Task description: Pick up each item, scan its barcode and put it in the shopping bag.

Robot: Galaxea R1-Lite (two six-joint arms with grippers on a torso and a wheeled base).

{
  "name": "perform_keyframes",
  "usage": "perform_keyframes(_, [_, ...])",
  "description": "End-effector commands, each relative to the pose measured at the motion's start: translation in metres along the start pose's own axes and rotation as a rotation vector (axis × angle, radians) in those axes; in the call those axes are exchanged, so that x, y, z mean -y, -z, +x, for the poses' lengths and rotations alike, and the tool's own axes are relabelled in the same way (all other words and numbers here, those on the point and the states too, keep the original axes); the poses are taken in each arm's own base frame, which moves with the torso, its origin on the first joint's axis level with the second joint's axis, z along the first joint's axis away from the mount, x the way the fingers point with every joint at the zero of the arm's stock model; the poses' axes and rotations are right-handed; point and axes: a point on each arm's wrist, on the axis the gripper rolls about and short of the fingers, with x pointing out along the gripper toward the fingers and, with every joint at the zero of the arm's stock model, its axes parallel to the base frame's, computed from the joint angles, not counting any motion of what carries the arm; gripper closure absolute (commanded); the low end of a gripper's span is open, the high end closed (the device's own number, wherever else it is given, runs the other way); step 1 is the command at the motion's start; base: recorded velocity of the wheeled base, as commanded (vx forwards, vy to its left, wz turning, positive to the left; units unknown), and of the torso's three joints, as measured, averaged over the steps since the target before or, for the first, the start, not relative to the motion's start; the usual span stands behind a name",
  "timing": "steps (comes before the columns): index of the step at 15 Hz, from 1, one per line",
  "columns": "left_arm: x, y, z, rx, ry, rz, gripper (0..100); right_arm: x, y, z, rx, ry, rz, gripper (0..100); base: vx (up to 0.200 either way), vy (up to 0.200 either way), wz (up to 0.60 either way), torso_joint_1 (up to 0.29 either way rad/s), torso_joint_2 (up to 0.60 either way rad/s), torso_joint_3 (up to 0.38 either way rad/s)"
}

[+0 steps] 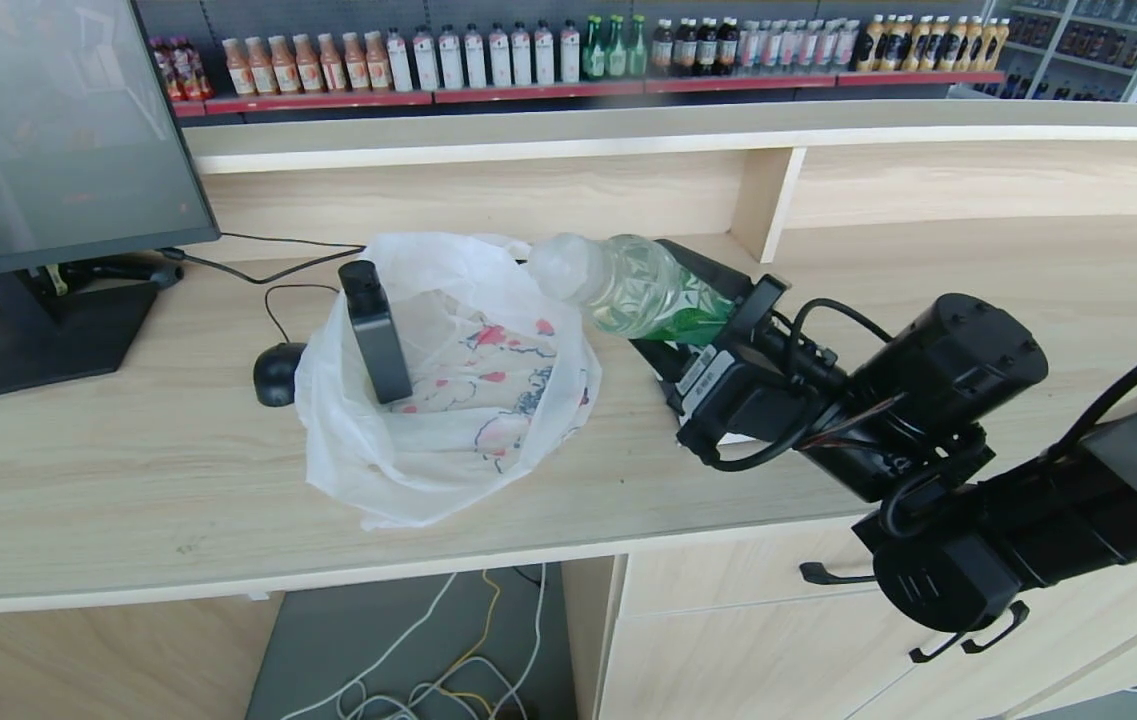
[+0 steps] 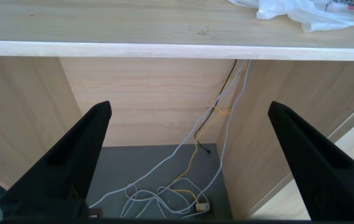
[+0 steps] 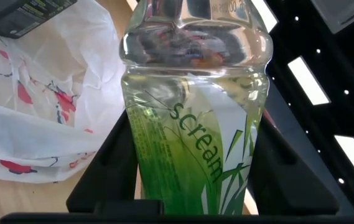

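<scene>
A clear plastic bottle (image 1: 628, 285) with a green label lies tilted in my right gripper (image 1: 703, 320), which is shut on its lower part, just right of the white shopping bag (image 1: 448, 400). Up close the bottle (image 3: 195, 118) stands between the black fingers (image 3: 111, 162), beside the bag (image 3: 33, 106). A black box-shaped item (image 1: 375, 330) stands inside the bag's open mouth. A white scanner (image 1: 698, 275) is under my right gripper. My left gripper (image 2: 192, 155) hangs open in front of the counter's front edge (image 2: 164, 48), holding nothing.
A monitor (image 1: 48, 120) on its stand sits at the counter's far left, with a black mouse (image 1: 278, 372) and its cable beside the bag. A raised wooden ledge (image 1: 628, 140) runs along the back. Loose cables (image 2: 183, 180) lie on the floor under the counter.
</scene>
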Motion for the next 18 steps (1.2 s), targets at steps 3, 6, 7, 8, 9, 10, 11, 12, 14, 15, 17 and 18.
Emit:
perform_keyframes(3, [0.0, 0.0, 0.0, 0.0, 0.0, 0.0, 0, 0.001, -0.001, 0.001, 0.005, 0.006, 0.001, 100, 0.0, 0.0, 0.0, 0.0, 0.0, 0.0])
perform_keyframes(6, [0.0, 0.0, 0.0, 0.0, 0.0, 0.0, 0, 0.002, -0.001, 0.002, 0.007, 0.008, 0.005, 100, 0.0, 0.0, 0.0, 0.0, 0.0, 0.0])
perform_keyframes(7, [0.0, 0.0, 0.0, 0.0, 0.0, 0.0, 0, 0.002, -0.001, 0.002, 0.007, 0.008, 0.008, 100, 0.0, 0.0, 0.0, 0.0, 0.0, 0.0])
perform_keyframes(8, [0.0, 0.0, 0.0, 0.0, 0.0, 0.0, 0, 0.002, -0.001, 0.002, 0.006, 0.01, 0.009, 100, 0.0, 0.0, 0.0, 0.0, 0.0, 0.0])
perform_keyframes(9, [0.0, 0.0, 0.0, 0.0, 0.0, 0.0, 0, 0.003, -0.001, 0.003, 0.009, 0.016, 0.019, 100, 0.0, 0.0, 0.0, 0.0, 0.0, 0.0])
perform_keyframes(10, [0.0, 0.0, 0.0, 0.0, 0.0, 0.0, 0, 0.007, -0.002, 0.006, 0.017, 0.033, 0.024, 100, 0.0, 0.0, 0.0, 0.0, 0.0, 0.0])
perform_keyframes(11, [0.0, 0.0, 0.0, 0.0, 0.0, 0.0, 0, 0.012, -0.003, 0.009, 0.023, 0.054, 0.027, 100, 0.0, 0.0, 0.0, 0.0, 0.0, 0.0])
perform_keyframes(12, [0.0, 0.0, 0.0, 0.0, 0.0, 0.0, 0, 0.015, -0.004, 0.01, 0.004, 0.075, 0.042, 100, 0.0, 0.0, 0.0, 0.0, 0.0, 0.0])
perform_keyframes(14, [0.0, 0.0, 0.0, 0.0, 0.0, 0.0, 0, 0.02, -0.009, 0.012, -0.041, 0.125, 0.089, 100, 0.0, 0.0, 0.0, 0.0, 0.0, 0.0])
perform_keyframes(15, [0.0, 0.0, 0.0, 0.0, 0.0, 0.0, 0, 0.026, -0.012, 0.014, -0.057, 0.159, 0.104, 100, 0.0, 0.0, 0.0, 0.0, 0.0, 0.0])
perform_keyframes(17, [0.0, 0.0, 0.0, 0.0, 0.0, 0.0, 0, 0.032, -0.023, 0.016, -0.109, 0.225, 0.171, 100, 0.0, 0.0, 0.0, 0.0, 0.0, 0.0])
perform_keyframes(18, [0.0, 0.0, 0.0, 0.0, 0.0, 0.0, 0, 0.032, -0.026, 0.017, -0.126, 0.244, 0.211, 100, 0.0, 0.0, 0.0, 0.0, 0.0, 0.0])
